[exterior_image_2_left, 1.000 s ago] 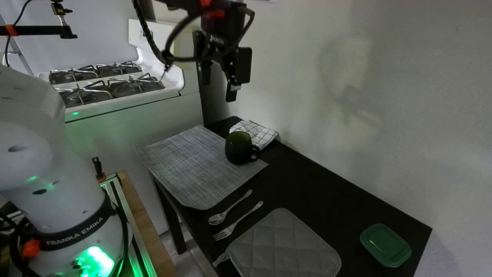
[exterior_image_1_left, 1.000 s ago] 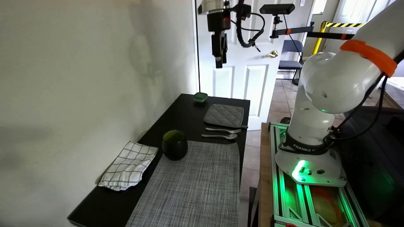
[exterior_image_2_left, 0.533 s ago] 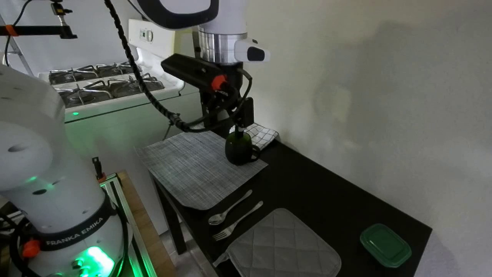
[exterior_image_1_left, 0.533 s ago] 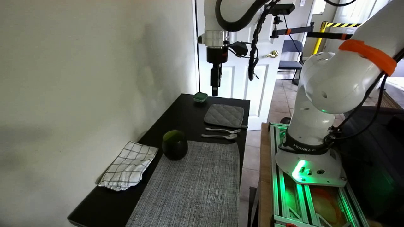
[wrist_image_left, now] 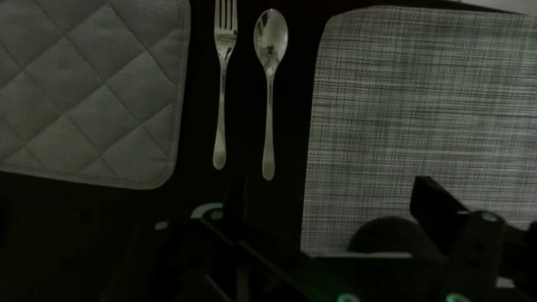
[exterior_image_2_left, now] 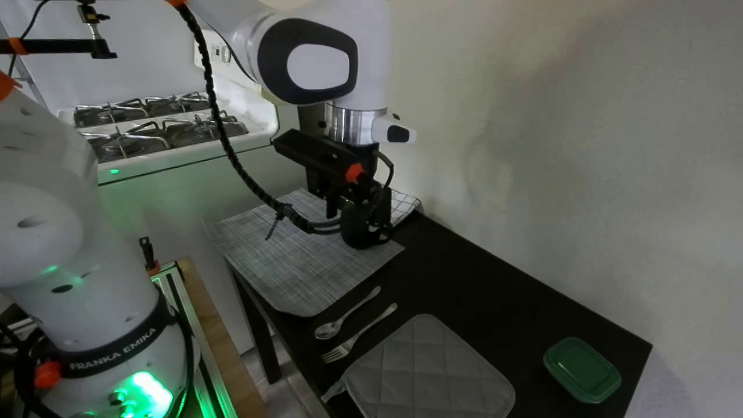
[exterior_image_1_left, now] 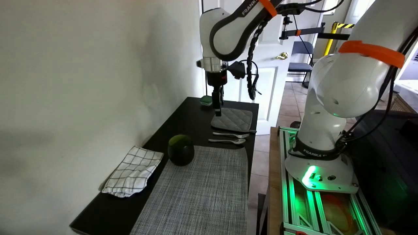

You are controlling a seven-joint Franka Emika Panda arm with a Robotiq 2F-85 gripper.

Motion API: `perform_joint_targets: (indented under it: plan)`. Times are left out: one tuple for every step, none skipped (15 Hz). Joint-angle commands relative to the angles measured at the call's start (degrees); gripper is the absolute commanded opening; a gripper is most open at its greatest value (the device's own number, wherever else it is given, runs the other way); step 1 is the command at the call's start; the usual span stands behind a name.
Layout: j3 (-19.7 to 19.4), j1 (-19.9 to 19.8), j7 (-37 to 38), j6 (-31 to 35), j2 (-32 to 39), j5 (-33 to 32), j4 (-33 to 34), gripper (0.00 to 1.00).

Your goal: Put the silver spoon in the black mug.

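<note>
The silver spoon (exterior_image_1_left: 240, 141) lies flat on the black table beside a fork. It also shows in an exterior view (exterior_image_2_left: 329, 330) and, bowl to the top, in the wrist view (wrist_image_left: 269, 117). The black mug (exterior_image_1_left: 180, 151) stands upright on the far corner of the placemat. It is partly hidden behind the gripper in an exterior view (exterior_image_2_left: 360, 238), and its dark round edge shows in the wrist view (wrist_image_left: 381, 235). My gripper (wrist_image_left: 331, 191) is open and empty, above the table. In the wrist view the spoon's handle end lies ahead of the fingers, nearer the left one.
A fork (wrist_image_left: 221, 113) lies parallel beside the spoon. A grey quilted pot holder (exterior_image_2_left: 429, 371) lies beyond the fork. A grey placemat (exterior_image_1_left: 202, 189) and a checkered cloth (exterior_image_1_left: 134, 173) lie on the table. A green container (exterior_image_2_left: 582, 370) is at one end, and a wall runs along the table.
My gripper has come down a long way toward the table, pointing downward, and the arm has followed. The spoon, fork and mug have not moved.
</note>
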Motion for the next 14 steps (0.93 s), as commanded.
perform_joint_targets:
  plan:
    - [1.37,-0.26,0.90,3.23,8.24,-1.00,0.03,1.00]
    - [1.56,-0.55,1.01,4.00,10.09,-1.34,0.04,1.00]
    - [1.65,-0.80,0.99,4.52,11.71,-1.61,0.05,1.00]
    - [1.56,-1.02,0.67,5.07,13.37,-1.69,0.06,1.00]
    - [1.26,-1.00,-0.42,5.62,14.92,-1.20,0.07,1.00]
    - [1.20,-1.04,-0.99,5.94,16.11,-0.89,0.09,1.00]
    - [1.59,-0.90,-0.17,3.76,12.80,0.10,0.18,1.00]
    - [1.64,-0.96,-0.18,3.88,13.86,0.10,0.32,1.00]
    - [1.66,-0.96,-0.17,3.88,14.07,0.11,0.59,1.00]
    - [1.66,-0.96,-0.17,3.88,13.97,0.11,0.81,1.00]
    - [1.65,-0.95,-0.17,3.88,13.80,0.11,0.89,1.00]
    - [1.85,-1.39,2.38,7.11,15.19,-0.96,0.85,1.00]
    - [1.93,-1.68,4.36,12.37,17.65,-1.65,0.89,1.00]
    - [1.96,-1.79,5.00,16.05,19.00,-2.01,0.88,1.00]
